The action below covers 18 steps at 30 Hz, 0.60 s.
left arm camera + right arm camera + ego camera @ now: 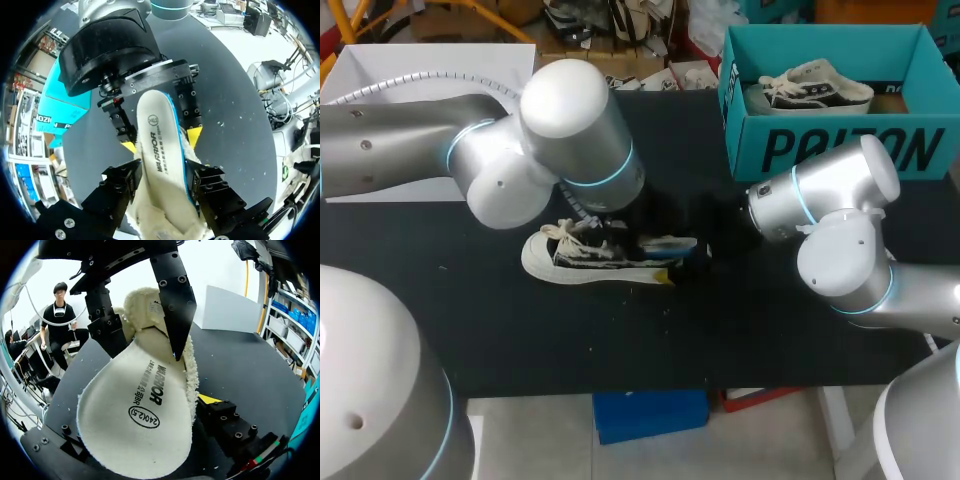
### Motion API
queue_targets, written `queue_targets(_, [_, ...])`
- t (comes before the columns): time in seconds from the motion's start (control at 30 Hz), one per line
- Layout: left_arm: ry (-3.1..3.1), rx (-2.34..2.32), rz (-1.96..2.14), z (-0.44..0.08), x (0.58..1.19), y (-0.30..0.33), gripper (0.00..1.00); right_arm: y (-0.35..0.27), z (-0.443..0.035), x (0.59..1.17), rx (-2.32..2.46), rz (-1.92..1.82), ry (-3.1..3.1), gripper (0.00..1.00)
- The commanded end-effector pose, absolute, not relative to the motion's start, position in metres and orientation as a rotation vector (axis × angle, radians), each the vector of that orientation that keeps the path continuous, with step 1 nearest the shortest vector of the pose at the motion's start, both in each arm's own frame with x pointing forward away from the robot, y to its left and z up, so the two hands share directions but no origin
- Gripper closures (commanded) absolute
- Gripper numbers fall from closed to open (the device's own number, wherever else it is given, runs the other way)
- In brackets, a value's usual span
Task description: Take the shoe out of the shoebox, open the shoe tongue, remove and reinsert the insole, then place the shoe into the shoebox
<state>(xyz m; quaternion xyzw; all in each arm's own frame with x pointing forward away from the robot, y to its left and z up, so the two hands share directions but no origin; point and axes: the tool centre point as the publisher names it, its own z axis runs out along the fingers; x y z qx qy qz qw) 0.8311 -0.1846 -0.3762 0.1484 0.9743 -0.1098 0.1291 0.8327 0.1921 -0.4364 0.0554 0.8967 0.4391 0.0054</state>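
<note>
Head view had the low-top sneaker (575, 262) lying on its sole at the centre of the black table (740, 330). Its toe pointed toward the frame's left edge and its heel toward the right, so its long axis ran straight across the picture. The teal shoebox (840, 150) stood in the upper right, well apart from it, with a second sneaker (815, 88) inside.

The insole (135, 410) reared up at the heel end between the two arms, its length roughly in line with the shoe's. Its printed top filled the lower centre of the right wrist view, and the same smooth, blue-rimmed top ran up the middle of the left wrist view. Whether its far end sat inside the shoe could not be seen.

The left gripper (149, 356), over the shoe's middle in the head view, pinched the insole near its fleecy part with the jaws part open. The right gripper (162, 141) held the shoe's heel, right of centre in the head view, and the insole's rounded end reached into it. Whether it gripped the insole could not be told.

By my reading, the coming move turned on that shared axis. The shoe's mouth lay below and left of the insole, so the insole would have to travel leftward along the shoe's length. The left arm was the nearer one to guide it.
</note>
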Motion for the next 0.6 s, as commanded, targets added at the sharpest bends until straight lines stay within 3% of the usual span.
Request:
queue_targets(0.03, [2.830,0.438,-0.329,-0.377,0.833,-0.192,0.46,0.193,-0.441,0.832,0.176,1.371,2.809,1.00])
queue_targets(0.6, [2.826,0.463,-0.360,-0.383,0.833,-0.209,0.51,0.193,-0.441,0.832,0.176,1.371,2.809,1.00])
